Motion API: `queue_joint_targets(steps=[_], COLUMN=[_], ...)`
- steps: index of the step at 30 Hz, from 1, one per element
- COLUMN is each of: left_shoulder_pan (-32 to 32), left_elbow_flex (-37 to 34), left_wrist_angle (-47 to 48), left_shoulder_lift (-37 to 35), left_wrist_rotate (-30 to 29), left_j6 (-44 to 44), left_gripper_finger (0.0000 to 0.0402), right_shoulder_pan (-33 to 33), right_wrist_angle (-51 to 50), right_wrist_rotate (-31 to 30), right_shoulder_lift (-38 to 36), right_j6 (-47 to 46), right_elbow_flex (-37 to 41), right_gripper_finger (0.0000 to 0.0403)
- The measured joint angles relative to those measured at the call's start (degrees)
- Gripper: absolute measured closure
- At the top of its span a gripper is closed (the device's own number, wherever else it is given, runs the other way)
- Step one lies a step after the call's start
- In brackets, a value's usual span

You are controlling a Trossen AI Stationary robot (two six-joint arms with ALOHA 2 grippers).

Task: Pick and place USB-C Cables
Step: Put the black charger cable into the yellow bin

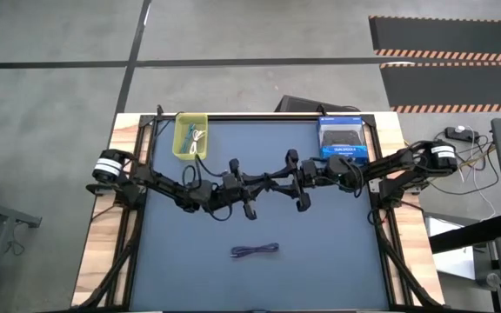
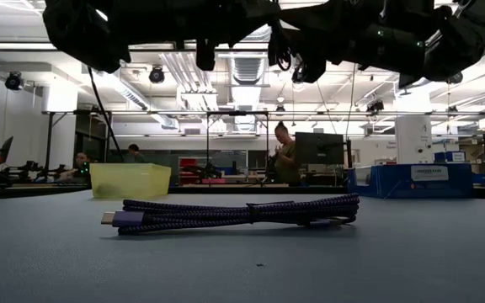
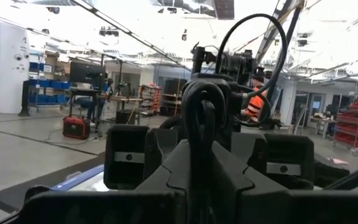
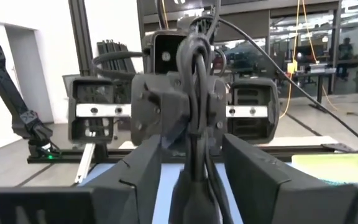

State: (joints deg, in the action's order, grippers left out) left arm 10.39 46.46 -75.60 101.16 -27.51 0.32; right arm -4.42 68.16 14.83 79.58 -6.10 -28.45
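Observation:
The purple USB-C cable (image 1: 255, 250) (image 2: 234, 215) lies bundled flat on the dark mat, toward the table's near edge and in the middle. The yellow bin (image 1: 179, 139) (image 2: 130, 180) stands at the far left corner. In it lie thin green and white cables (image 1: 194, 137). A black cable shows between my grippers' fingers. My left gripper (image 1: 242, 188) and my right gripper (image 1: 297, 182) hang high over the table's middle. They face each other, the left closed on the black cable and the right open, on the far side of the purple cable.
A blue box (image 1: 342, 139) (image 2: 415, 178) sits at the far right corner. Wooden borders (image 1: 103, 235) and black frame rails flank the mat. People stand in the room beyond the table's far edge (image 2: 285, 151). Bare mat surrounds the purple cable.

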Motion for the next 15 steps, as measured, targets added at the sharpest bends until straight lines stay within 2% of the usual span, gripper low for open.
queue_joint_targets(steps=[3,7,12,15], left_shoulder_pan=[0.0,0.0,-0.5,-1.3], left_elbow_flex=[0.0,-0.1,-0.1,0.2], left_wrist_angle=[0.8,7.1,19.0,28.5], left_shoulder_lift=[-0.9,-3.6,-8.4,-12.0], left_wrist_rotate=[-0.6,-4.3,-9.4,-10.4], left_j6=[-0.1,-1.0,-3.9,-7.2], left_gripper_finger=[0.0387,0.0387,0.0388,0.0389], right_shoulder_pan=[-0.3,-0.6,-0.6,-0.6], right_wrist_angle=[-4.7,-14.6,-31.7,-41.4], right_wrist_rotate=[0.0,-1.3,-4.5,-7.1], right_shoulder_lift=[-2.5,-7.5,-15.3,-19.5], right_j6=[0.0,0.8,4.9,6.0], right_elbow_flex=[0.0,0.0,0.0,0.0], right_gripper_finger=[0.0234,0.0233,0.0239,0.0246])
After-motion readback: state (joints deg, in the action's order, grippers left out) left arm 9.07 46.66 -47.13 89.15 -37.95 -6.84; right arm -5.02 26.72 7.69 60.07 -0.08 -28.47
